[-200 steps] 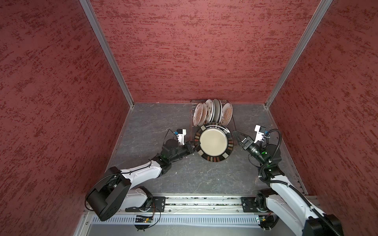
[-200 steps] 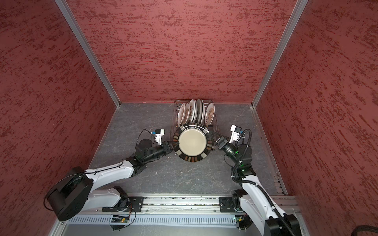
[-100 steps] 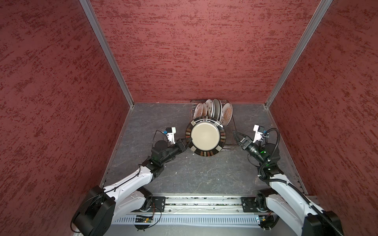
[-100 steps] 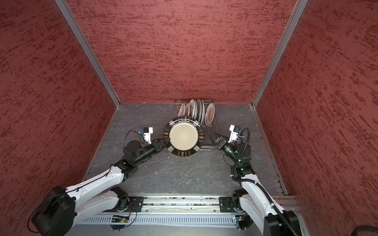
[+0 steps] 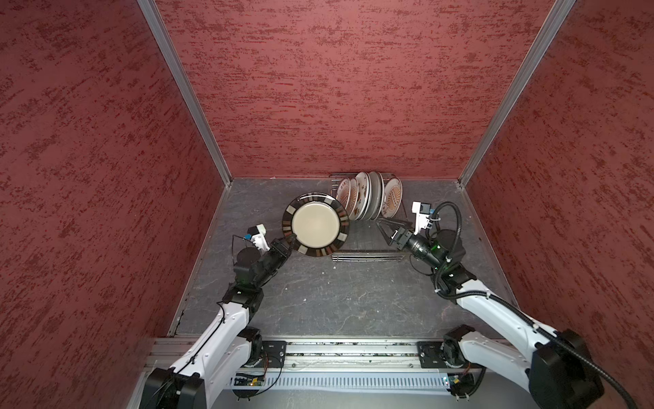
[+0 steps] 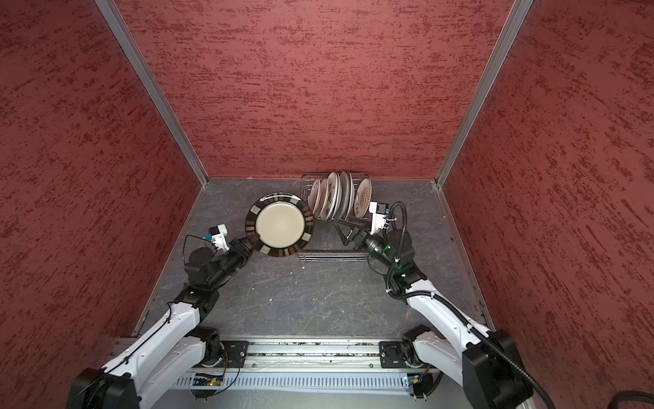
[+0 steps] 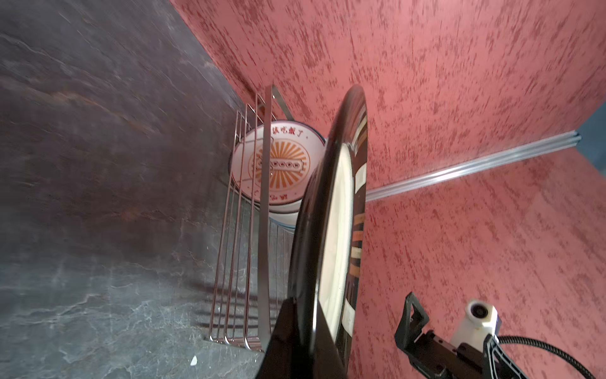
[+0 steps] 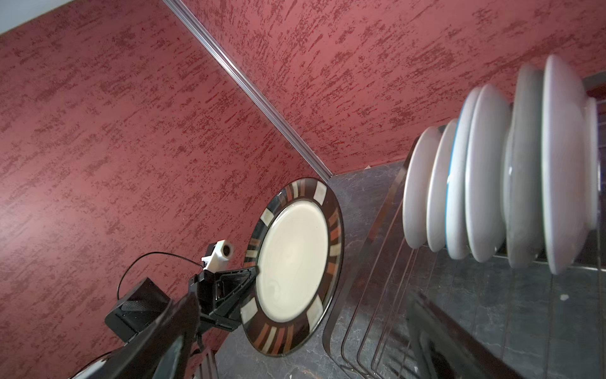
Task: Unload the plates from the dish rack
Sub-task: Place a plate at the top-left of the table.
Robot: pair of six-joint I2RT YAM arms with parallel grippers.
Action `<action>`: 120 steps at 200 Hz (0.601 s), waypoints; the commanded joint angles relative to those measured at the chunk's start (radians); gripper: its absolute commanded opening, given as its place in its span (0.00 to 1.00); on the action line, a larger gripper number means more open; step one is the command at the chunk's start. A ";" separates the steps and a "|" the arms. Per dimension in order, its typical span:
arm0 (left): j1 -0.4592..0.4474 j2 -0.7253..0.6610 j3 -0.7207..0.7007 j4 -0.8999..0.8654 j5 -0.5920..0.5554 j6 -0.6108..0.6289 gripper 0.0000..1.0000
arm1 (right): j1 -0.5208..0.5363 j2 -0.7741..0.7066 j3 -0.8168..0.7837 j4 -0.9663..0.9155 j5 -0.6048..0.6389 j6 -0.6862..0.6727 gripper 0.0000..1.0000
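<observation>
The brown-rimmed beige plate [image 5: 315, 225] [image 6: 279, 226] hangs just left of the dish rack [image 5: 368, 253] [image 6: 332, 255], its beige face showing in both top views. My left gripper [image 5: 292, 241] [image 6: 249, 241] is shut on its near-left rim. The left wrist view shows this plate [image 7: 337, 229] edge-on between my left gripper's [image 7: 308, 315] fingers. Several plates [image 5: 368, 200] [image 6: 336, 198] [image 8: 492, 180] stand upright at the rack's far end. An orange-sunburst plate [image 7: 278, 164] faces the left wrist camera. My right gripper [image 5: 387, 230] [image 6: 345, 230] is open with nothing in it over the rack's right side.
Red textured walls [image 5: 318, 88] close the cell at the back and on both sides. The rack stands against the back wall, right of centre. The rack's near half [image 8: 410, 311] holds no plates. The grey slate floor [image 5: 336, 301] stretches between the arms.
My left arm has carried the brown-rimmed plate from over the rack's near end to the left and farther back. The right gripper stays open and has moved a little to the left and up.
</observation>
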 commanded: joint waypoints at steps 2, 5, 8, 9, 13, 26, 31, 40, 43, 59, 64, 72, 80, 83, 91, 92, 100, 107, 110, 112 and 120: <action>0.055 -0.068 0.015 0.137 0.089 -0.063 0.00 | 0.047 0.032 0.055 -0.040 0.095 -0.085 0.99; 0.061 -0.072 0.018 0.127 0.089 -0.063 0.00 | 0.054 0.039 0.060 -0.039 0.097 -0.092 0.99; 0.065 -0.078 0.020 0.116 0.085 -0.062 0.00 | 0.063 0.046 0.066 -0.039 0.097 -0.098 0.99; 0.067 -0.080 0.020 0.115 0.084 -0.061 0.00 | 0.065 0.048 0.068 -0.039 0.097 -0.100 0.99; 0.073 -0.086 0.022 0.098 0.078 -0.059 0.00 | 0.075 0.060 0.076 -0.039 0.097 -0.109 0.99; 0.096 -0.098 0.030 0.068 0.057 -0.054 0.00 | 0.105 0.101 0.108 -0.050 0.100 -0.128 0.99; 0.109 -0.097 0.032 0.039 0.057 -0.058 0.00 | 0.117 0.119 0.124 -0.056 0.102 -0.135 0.99; 0.137 -0.089 0.029 0.043 0.063 -0.073 0.00 | 0.139 0.156 0.156 -0.074 0.111 -0.146 0.99; 0.144 -0.085 0.027 0.050 0.067 -0.078 0.00 | 0.147 0.168 0.167 -0.081 0.117 -0.150 0.99; 0.187 -0.067 0.017 0.093 0.074 -0.109 0.00 | 0.188 0.230 0.224 -0.111 0.145 -0.177 0.99; 0.194 -0.064 0.014 0.098 0.070 -0.111 0.00 | 0.200 0.247 0.239 -0.120 0.162 -0.185 0.99; 0.199 -0.061 0.014 0.093 0.055 -0.105 0.00 | 0.219 0.278 0.266 -0.132 0.192 -0.196 0.99; 0.204 -0.057 0.017 0.076 0.032 -0.094 0.00 | 0.236 0.310 0.295 -0.147 0.217 -0.205 0.99; 0.205 -0.057 0.019 0.070 0.023 -0.091 0.00 | 0.242 0.322 0.307 -0.153 0.226 -0.208 0.99; 0.214 -0.051 0.020 0.068 0.002 -0.083 0.00 | 0.258 0.355 0.339 -0.169 0.248 -0.218 0.99; 0.214 -0.050 0.019 0.068 -0.001 -0.083 0.00 | 0.259 0.359 0.343 -0.171 0.252 -0.219 0.99; 0.224 -0.040 0.017 0.068 -0.023 -0.083 0.00 | 0.273 0.383 0.371 -0.181 0.284 -0.222 0.99; 0.233 -0.023 0.015 0.068 -0.036 -0.083 0.00 | 0.286 0.430 0.400 -0.191 0.307 -0.226 0.99; 0.238 -0.014 0.015 0.072 -0.039 -0.084 0.00 | 0.289 0.440 0.408 -0.193 0.311 -0.227 0.99; 0.242 -0.006 0.015 0.075 -0.039 -0.085 0.00 | 0.292 0.448 0.414 -0.195 0.315 -0.228 0.99; 0.257 0.028 0.019 0.096 -0.025 -0.090 0.00 | 0.300 0.478 0.445 -0.202 0.330 -0.234 0.99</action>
